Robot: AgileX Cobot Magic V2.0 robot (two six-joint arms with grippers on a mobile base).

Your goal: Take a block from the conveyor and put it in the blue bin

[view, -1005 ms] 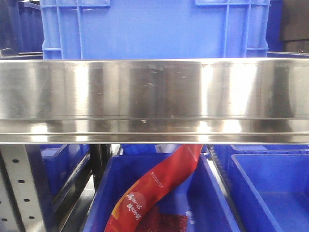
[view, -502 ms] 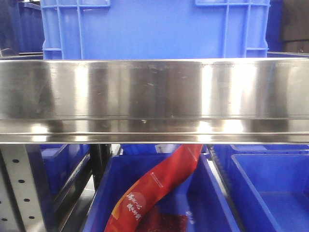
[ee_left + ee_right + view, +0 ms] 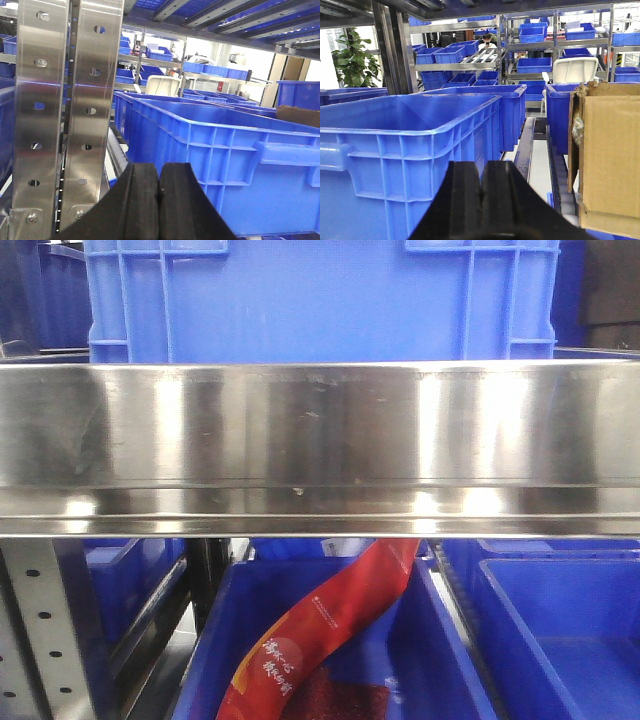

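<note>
Warehouse racking fills all three views: perforated steel uprights (image 3: pixel 67 115), roller lanes and rows of blue bins. From the front camera, a broad stainless steel rail (image 3: pixel 320 440) spans the frame, with a large blue crate (image 3: pixel 320 300) behind and above it, and a lower blue bin (image 3: pixel 440 650) holding a red printed package (image 3: pixel 320 630). Left gripper (image 3: pixel 159 192): jaws pressed together, nothing between them; it faces a blue bin (image 3: pixel 225 165) just ahead and to its right. Right gripper (image 3: pixel 481 192): likewise clenched and empty, facing an open blue bin (image 3: pixel 410 145) ahead and to its left, with a cardboard box (image 3: pixel 610 155) to its right. Neither the block nor the conveyor belt appears in any view, so the block's bearing from either gripper, its long axis, and which arm is nearer cannot be determined. Judgement: the grasp has not begun; the block must first be located, and both grippers would need to part their jaws before any pickup.
</note>
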